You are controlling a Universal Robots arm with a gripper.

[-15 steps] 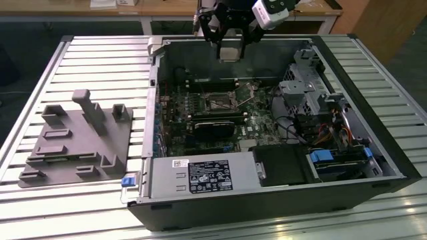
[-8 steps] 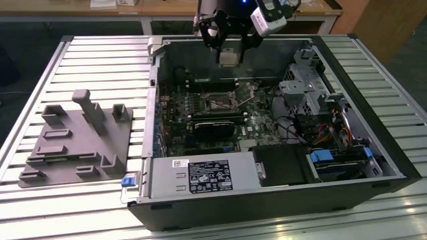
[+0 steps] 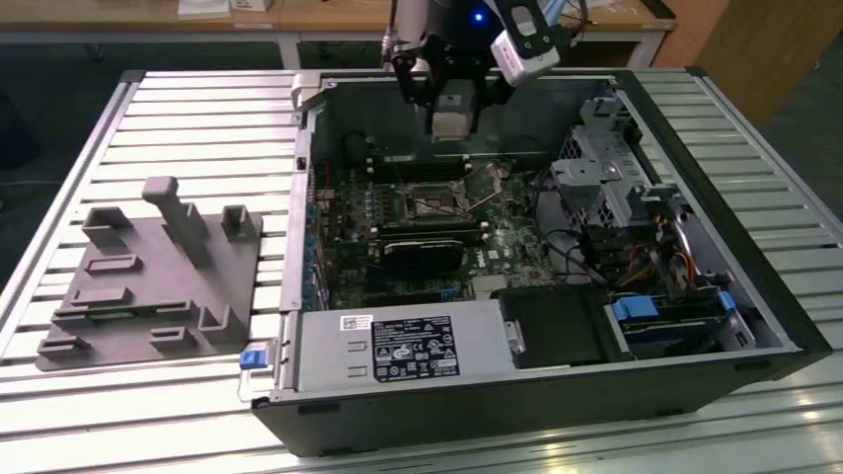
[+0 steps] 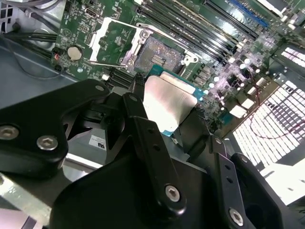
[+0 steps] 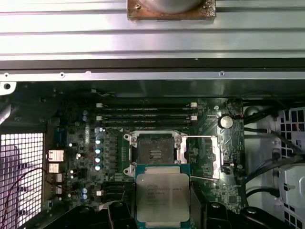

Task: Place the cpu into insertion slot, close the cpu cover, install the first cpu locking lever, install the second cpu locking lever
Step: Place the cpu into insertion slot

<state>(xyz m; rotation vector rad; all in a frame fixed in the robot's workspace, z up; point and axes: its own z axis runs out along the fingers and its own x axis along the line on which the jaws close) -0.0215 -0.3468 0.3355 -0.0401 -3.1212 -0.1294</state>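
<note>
My gripper [image 4: 169, 110] is shut on the cpu [image 4: 167, 98], a pale silver square chip clamped by its edges between the two black fingers [image 4: 143, 129]. In the first wrist view the cpu [image 5: 162, 193] hangs just short of the insertion slot [image 5: 155, 152], a dark square socket with a metal rim. The cpu cover [image 5: 208, 157] stands flipped open beside the slot, with thin wire levers along it. In the exterior view the gripper [image 3: 451, 123] hovers inside the open computer case above the insertion slot [image 3: 428, 204]. The slot [image 4: 157, 55] and open cover [image 4: 112, 40] lie beyond the chip in the second wrist view.
The motherboard lies in an open black tower case [image 3: 777, 326] on a slatted metal table. Long memory slots [image 5: 145, 114] run beside the socket. A drive cage with cables [image 3: 619, 188] and a power supply [image 3: 395, 346] flank the board. A grey fixture [image 3: 152, 281] sits at the exterior view's left.
</note>
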